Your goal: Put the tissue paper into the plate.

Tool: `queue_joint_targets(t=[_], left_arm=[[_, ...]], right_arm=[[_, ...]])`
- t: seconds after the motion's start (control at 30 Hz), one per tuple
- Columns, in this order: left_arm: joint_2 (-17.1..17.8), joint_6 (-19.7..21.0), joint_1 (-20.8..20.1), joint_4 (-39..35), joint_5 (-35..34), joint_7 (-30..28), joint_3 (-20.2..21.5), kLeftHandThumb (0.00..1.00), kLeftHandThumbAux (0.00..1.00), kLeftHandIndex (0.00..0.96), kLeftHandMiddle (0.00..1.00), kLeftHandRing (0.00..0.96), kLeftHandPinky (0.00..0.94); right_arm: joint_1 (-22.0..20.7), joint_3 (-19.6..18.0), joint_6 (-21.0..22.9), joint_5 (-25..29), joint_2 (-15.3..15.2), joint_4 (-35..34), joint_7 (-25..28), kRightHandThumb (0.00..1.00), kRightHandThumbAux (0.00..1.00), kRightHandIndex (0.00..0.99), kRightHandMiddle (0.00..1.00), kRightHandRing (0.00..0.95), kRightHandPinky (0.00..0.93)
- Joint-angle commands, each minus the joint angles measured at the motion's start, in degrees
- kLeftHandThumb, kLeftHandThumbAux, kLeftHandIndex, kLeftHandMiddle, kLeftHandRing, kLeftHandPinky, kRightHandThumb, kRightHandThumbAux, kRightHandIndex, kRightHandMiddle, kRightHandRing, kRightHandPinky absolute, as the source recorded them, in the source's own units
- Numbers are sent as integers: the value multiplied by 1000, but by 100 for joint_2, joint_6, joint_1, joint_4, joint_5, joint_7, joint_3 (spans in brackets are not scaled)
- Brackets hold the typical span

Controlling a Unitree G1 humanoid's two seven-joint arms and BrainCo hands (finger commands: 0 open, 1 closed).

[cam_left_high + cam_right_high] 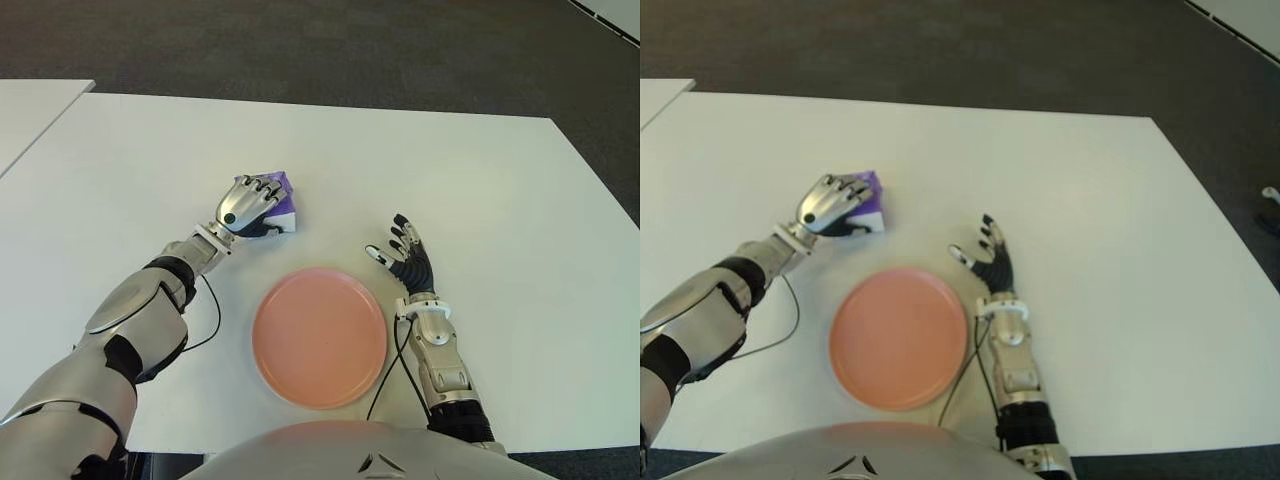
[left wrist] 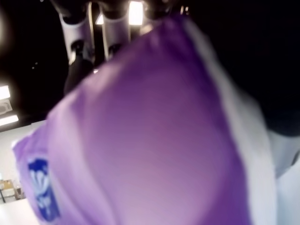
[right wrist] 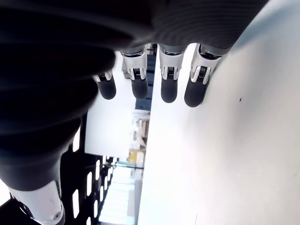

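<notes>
The left hand was curled over the tissue pack, a purple packet with white edges, fingers clamped on it from above. In the left wrist view the pack filled almost the whole picture, pressed close against the palm, with two fingers showing past its far edge. Whether the pack was lifted or touching the table could not be told.

The pack sat at about 11 o'clock from the plate, near it but apart, not in it. The pink plate lay flat on the white table, close to the robot's body, with nothing on it.

The right hand showed at about 2 o'clock from the plate, just beside its rim, fingers spread apart and straight, holding nothing. In its wrist view the four fingertips stood side by side over the bare table.

A thin black cable ran from the left forearm across the table toward 9 o'clock of the plate.
</notes>
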Motion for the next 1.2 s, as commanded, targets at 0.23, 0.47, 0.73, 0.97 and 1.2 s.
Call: queue_joint_targets(t=[0.23, 0.47, 0.73, 0.97, 1.2], left_arm=[[-117, -236, 80, 75, 8, 216, 37, 750, 698, 442, 854, 851, 836], [-128, -204, 72, 78, 36, 314, 27, 750, 698, 442, 855, 852, 836], [-152, -249, 74, 77, -15, 428, 80, 751, 698, 442, 859, 855, 840], [-134, -333, 41, 79, -21, 514, 139, 751, 698, 442, 862, 859, 835], [-32, -461, -123, 46, -71, 583, 265, 752, 697, 442, 863, 860, 834]], right_arm=[[203, -45, 166, 102, -5, 275, 101, 200, 726, 0, 56, 76, 113], [198, -56, 151, 95, -16, 292, 111, 189, 724, 0, 52, 71, 107], [168, -64, 113, 105, -16, 344, 129, 183, 728, 0, 53, 73, 111], [161, -57, 140, 79, 3, 337, 107, 194, 732, 0, 56, 78, 120], [146, -57, 116, 66, 6, 384, 95, 195, 730, 0, 54, 73, 108]])
